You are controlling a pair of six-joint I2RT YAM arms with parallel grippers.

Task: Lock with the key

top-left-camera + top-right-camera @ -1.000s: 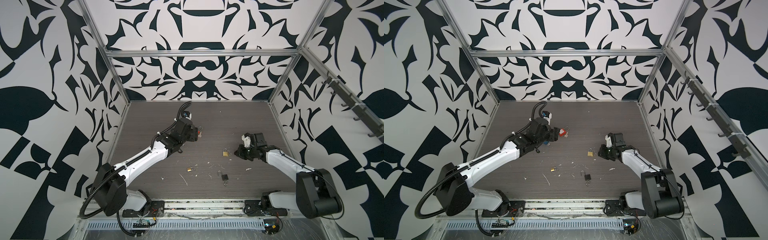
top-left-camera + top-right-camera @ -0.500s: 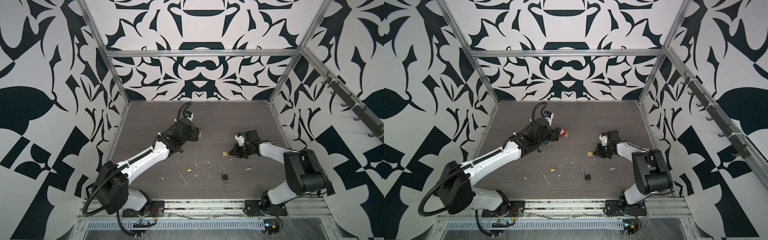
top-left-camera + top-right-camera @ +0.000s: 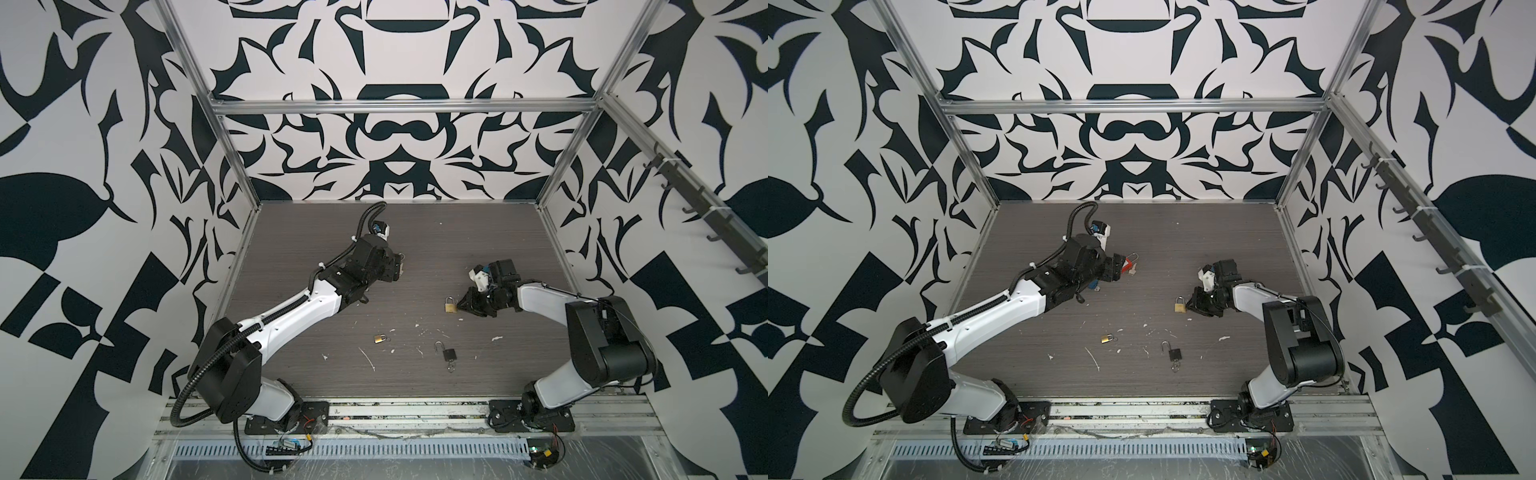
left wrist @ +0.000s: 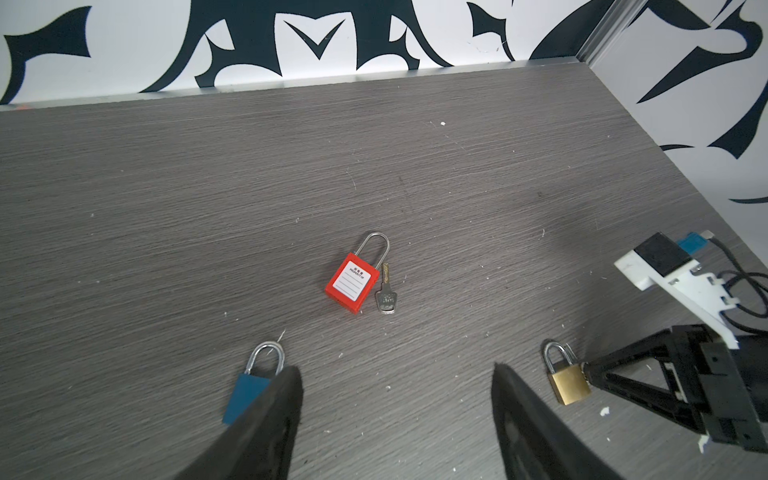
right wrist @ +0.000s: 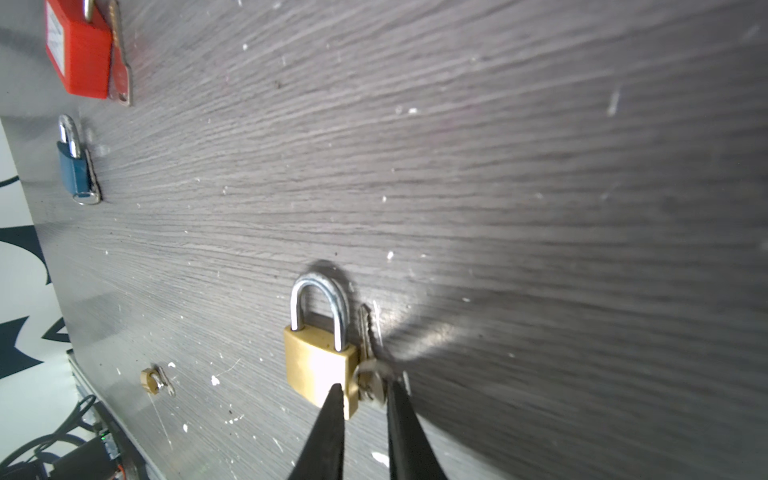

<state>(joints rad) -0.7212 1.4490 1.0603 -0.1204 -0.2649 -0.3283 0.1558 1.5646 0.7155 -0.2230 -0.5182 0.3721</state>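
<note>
Brass padlock (image 5: pixel 320 365) is lying on the table (image 5: pixel 540 208), its key (image 5: pixel 368 357) touching it. The right gripper (image 5: pixel 365 386), narrowly parted, is straddling the key's head and risking knocking it askew. The left gripper (image 4: pixel 395 370) is hovering wide open, empty.

Five padlocks lie here: large brass padlock (image 3: pixel 450 308), small brass padlock (image 3: pixel 379 338), red padlock (image 4: pixel 348 286), blue padlock (image 5: pixel 75 174), black padlock (image 3: pixel 449 354).

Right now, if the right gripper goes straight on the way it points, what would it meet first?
Most likely the key beside the brass padlock: its head lies at the tips of the right gripper, between the slightly parted jaws. The padlock's corner, close alongside, may touch too.
</note>
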